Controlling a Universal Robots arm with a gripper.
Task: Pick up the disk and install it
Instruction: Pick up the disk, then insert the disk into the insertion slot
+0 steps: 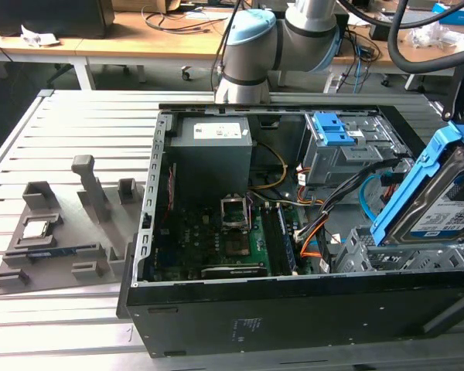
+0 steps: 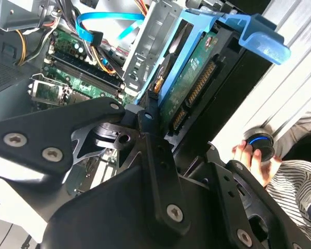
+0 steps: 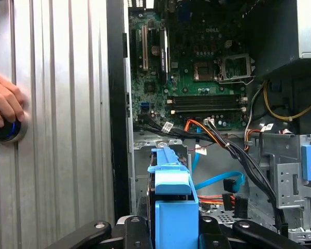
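An open black PC case (image 1: 294, 309) is parked mid-frame on a slatted metal table (image 1: 77, 124). Inside, a green motherboard (image 1: 209, 239) can be seen, a grey power supply (image 1: 213, 151) above it, and a blue-latched drive cage (image 1: 336, 139) at upper right. A grey holder tray (image 1: 58, 263) with a small silver chip (image 1: 36, 229) is laid out at left.
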